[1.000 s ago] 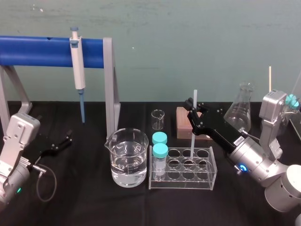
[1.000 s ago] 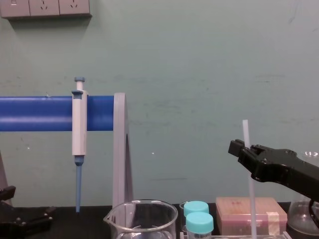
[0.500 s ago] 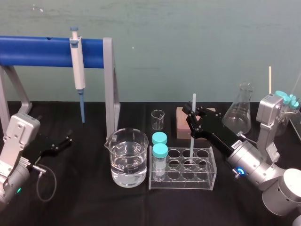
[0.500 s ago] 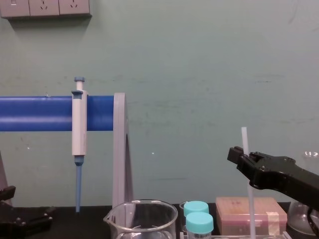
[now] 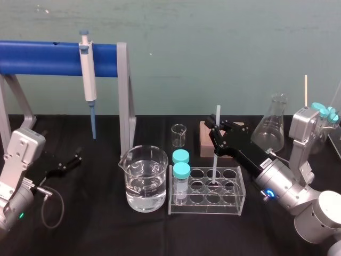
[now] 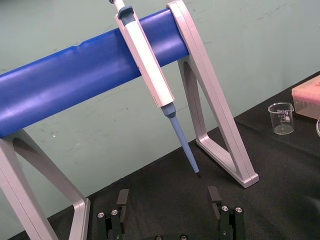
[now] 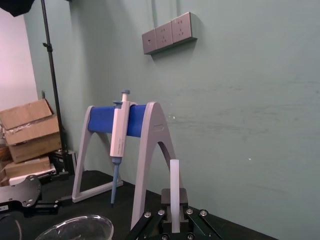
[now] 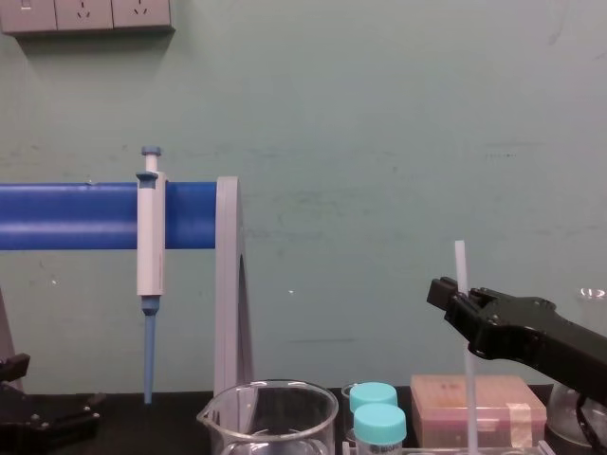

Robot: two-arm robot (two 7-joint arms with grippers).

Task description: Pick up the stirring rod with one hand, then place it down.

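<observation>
Lower now than a second ago, the right gripper [image 5: 216,133] has slid a little left and taken the stirring rod [image 5: 215,154] down with it. Nearest the robot is the clear rack [image 5: 205,206]. Two blue-capped tubes [image 5: 181,172] stand at its left end, and a beaker of water [image 5: 143,181] is just beside it. The rod stands upright with its bottom end in a middle hole of the rack. The gripper's black jaws are squeezed tight on the rod, below its top. The left gripper [image 5: 72,159] sits low over the black table [image 5: 96,229], well off to the left, jaws wide apart and holding nothing. Farther back are a small beaker [image 5: 179,136], a pink box [image 5: 205,138] and a glass flask [image 5: 272,125]. At the back a pipette [image 5: 88,74] hangs on the blue stand [image 5: 48,57].
</observation>
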